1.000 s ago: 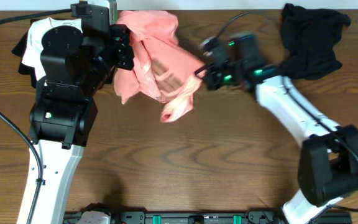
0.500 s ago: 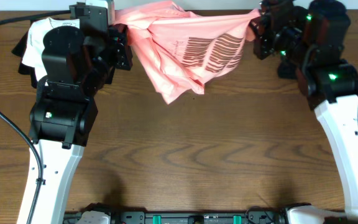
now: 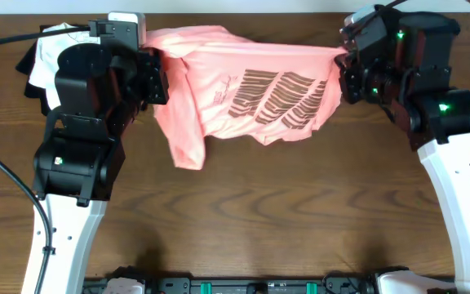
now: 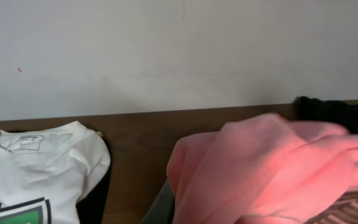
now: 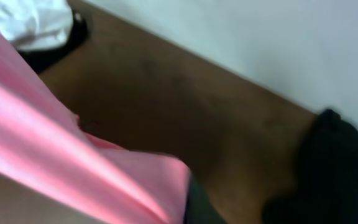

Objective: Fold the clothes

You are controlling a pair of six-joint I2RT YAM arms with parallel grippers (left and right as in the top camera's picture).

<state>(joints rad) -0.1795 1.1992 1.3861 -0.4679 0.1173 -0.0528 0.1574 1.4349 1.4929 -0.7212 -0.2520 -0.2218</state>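
A salmon-pink T-shirt (image 3: 251, 86) hangs stretched across the back of the table, its dark striped print (image 3: 280, 98) facing up. My left gripper (image 3: 158, 72) is shut on the shirt's left edge and my right gripper (image 3: 346, 65) is shut on its right edge. One loose part droops toward the table (image 3: 188, 151). In the left wrist view bunched pink cloth (image 4: 266, 168) fills the lower right and covers the jaws, beside one grey finger (image 4: 161, 205). The right wrist view shows taut pink cloth (image 5: 55, 149) running into the jaws.
A white T-shirt (image 3: 46, 47) with a printed front (image 4: 36, 168) lies on dark cloth at the back left. A black garment (image 5: 337, 168) lies at the back right, behind my right arm. A pale wall (image 4: 179, 50) rises behind the wooden table (image 3: 259, 220).
My right gripper has travelled from the table's middle to the far right, pulling the crumpled pink shirt out flat between both grippers. The print now shows. The left gripper barely moved.
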